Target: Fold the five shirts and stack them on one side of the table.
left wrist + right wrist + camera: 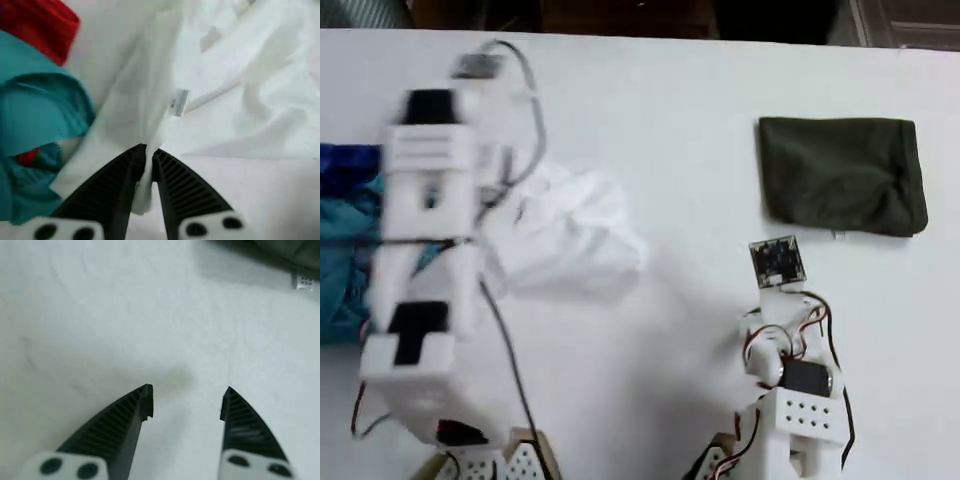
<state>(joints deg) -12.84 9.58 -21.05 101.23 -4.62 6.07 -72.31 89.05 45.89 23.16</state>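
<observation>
A crumpled white shirt (565,235) lies left of the table's middle. My left gripper (149,152) is shut on a fold of this white shirt (240,100), near its small label (178,102). A folded dark green shirt (842,175) rests at the far right. Teal (342,250) and blue (345,165) shirts are heaped at the left edge; the teal shirt (40,115) and a red one (37,22) lie beside the white one. My right gripper (186,400) hangs open over bare table, with the green shirt's edge (280,252) beyond it.
The left arm (420,250) stands over the table's left part, its cable (525,100) looping above the white shirt. The right arm's base (795,390) sits near the front edge. Bare white table (670,380) lies between the arms.
</observation>
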